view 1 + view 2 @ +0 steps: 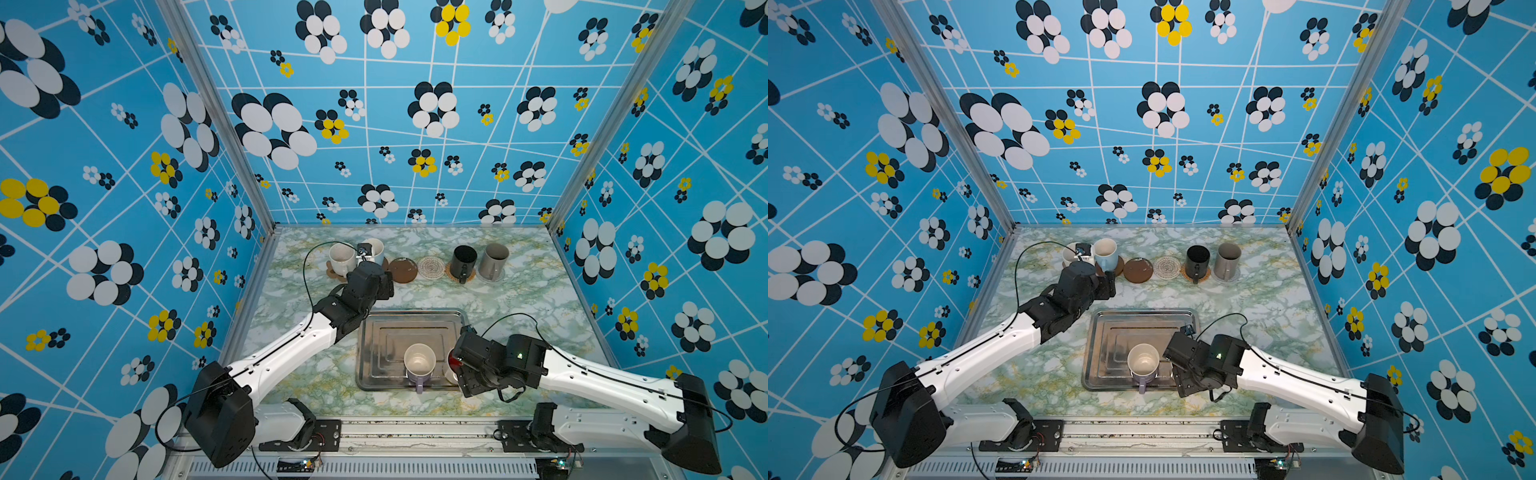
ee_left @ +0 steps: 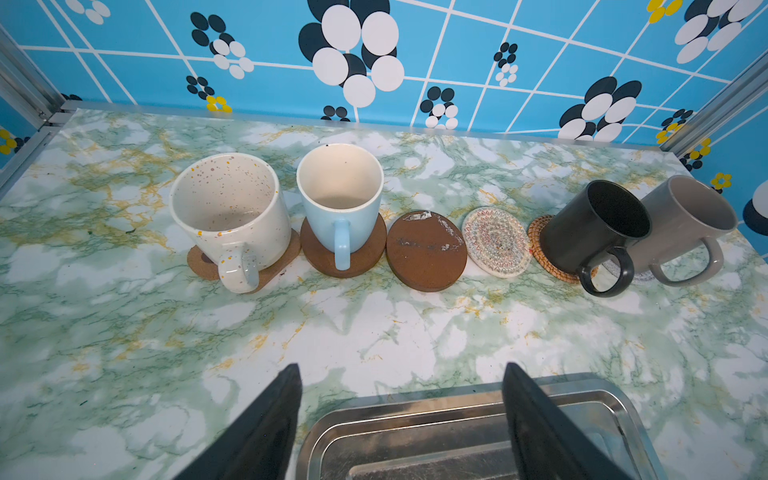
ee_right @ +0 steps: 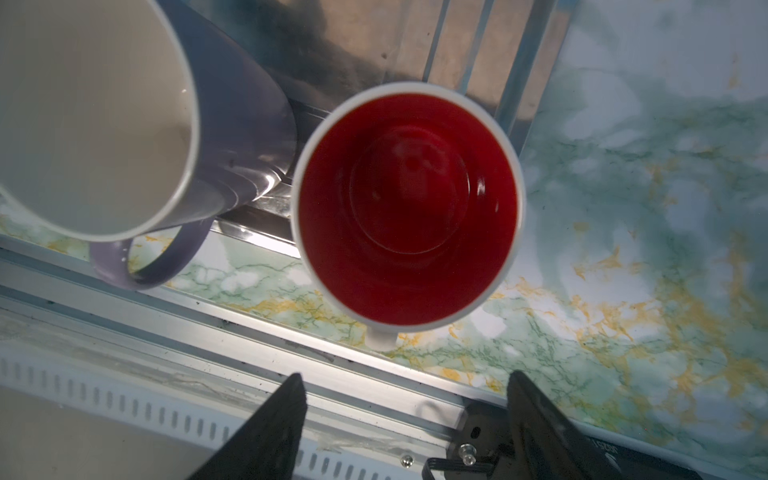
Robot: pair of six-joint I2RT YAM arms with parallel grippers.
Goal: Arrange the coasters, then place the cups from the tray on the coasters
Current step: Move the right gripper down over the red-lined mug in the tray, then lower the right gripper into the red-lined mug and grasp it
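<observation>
**A:** Starting left: the left gripper hangs with jaws apart and nothing in them, between the coasters and the tray.

**B:** And the line-up?

**A:** Speckled mug on the paw coaster, blue mug on a brown disc. Then a bare disc and the bare crochet round. Black mug on the rattan, grey mug on the grey round.

**B:** Two open spots, both tight, I'd say. A mug lowered off-centre could clip the blue mug or the black one.

**A:** Onto the tray: lilac mug and red-lined mug stand just beside each other at its near edge. The right gripper hovers above the red-lined one, jaws apart, empty.

**B:** That's the danger. A jaw dropping on the lilac side could shove the lilac mug. A poor bite on rim or handle might slip, and the mug lands on metal.
</observation>
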